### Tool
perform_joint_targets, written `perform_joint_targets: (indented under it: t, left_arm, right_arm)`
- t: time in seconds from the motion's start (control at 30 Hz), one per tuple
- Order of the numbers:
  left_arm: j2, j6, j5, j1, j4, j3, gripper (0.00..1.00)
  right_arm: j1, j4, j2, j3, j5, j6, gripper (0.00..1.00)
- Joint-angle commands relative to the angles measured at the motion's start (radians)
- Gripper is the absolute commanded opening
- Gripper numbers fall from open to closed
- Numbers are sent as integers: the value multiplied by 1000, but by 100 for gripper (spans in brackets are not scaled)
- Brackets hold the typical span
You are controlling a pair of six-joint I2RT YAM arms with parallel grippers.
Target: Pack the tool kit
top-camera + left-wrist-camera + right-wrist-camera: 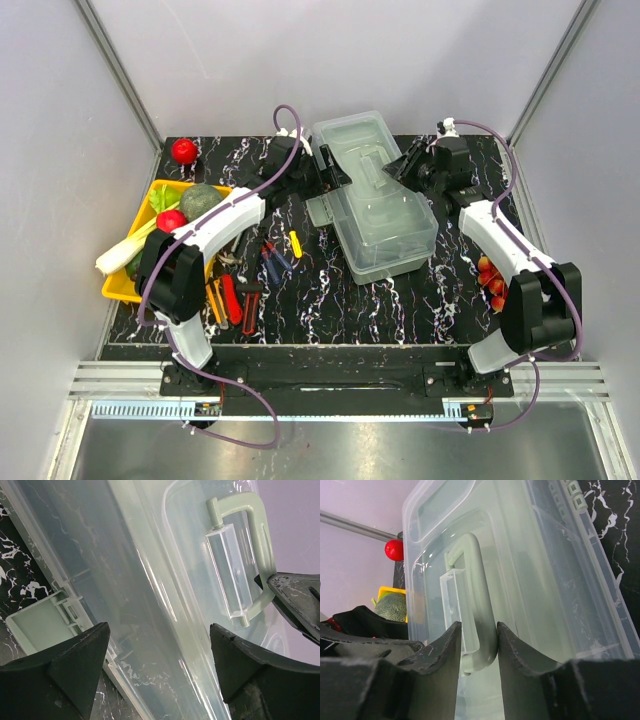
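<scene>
The pale grey-green toolbox lies slantwise in the middle of the table under its clear lid. My right gripper is part open at the lid's pale green handle, with its near end between both fingers. In the top view that gripper sits at the box's far right side. My left gripper stands open, wide above the lid's left edge, by the green side latch. The handle shows at its upper right. Several small coloured hand tools lie loose on the table left of the box.
A yellow tray holding vegetables sits at the left edge. A red round fruit lies at the far left corner. Small red items lie by the right arm. Pale walls close in the table on three sides.
</scene>
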Motion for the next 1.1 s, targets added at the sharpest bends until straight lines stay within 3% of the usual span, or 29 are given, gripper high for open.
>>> perform_joint_targets:
  t: [0.0, 0.1, 0.3, 0.4, 0.5, 0.77, 1.07]
  left_arm:
    - [-13, 19, 19, -3, 8, 26, 85]
    - [-9, 16, 25, -3, 8, 25, 84]
    - [-7, 16, 28, -3, 6, 29, 83]
    - [-12, 22, 24, -3, -1, 35, 83]
    - [-21, 30, 13, 5, -24, 46, 84]
    - [-223, 116, -176, 26, 3, -50, 94]
    - [-365, 88, -245, 51, 51, -208, 95]
  right_arm:
    - [20, 35, 8, -34, -121, 32, 41]
    - [20, 53, 4, -47, -136, 36, 42]
    - [20, 50, 24, -31, -173, 32, 32]
    - [20, 33, 27, -18, -162, 25, 19]
    - [20, 7, 24, 8, -153, 25, 0]
    - [20, -56, -5, 129, -148, 80, 0]
    - [20, -80, -28, 206, -127, 146, 0]
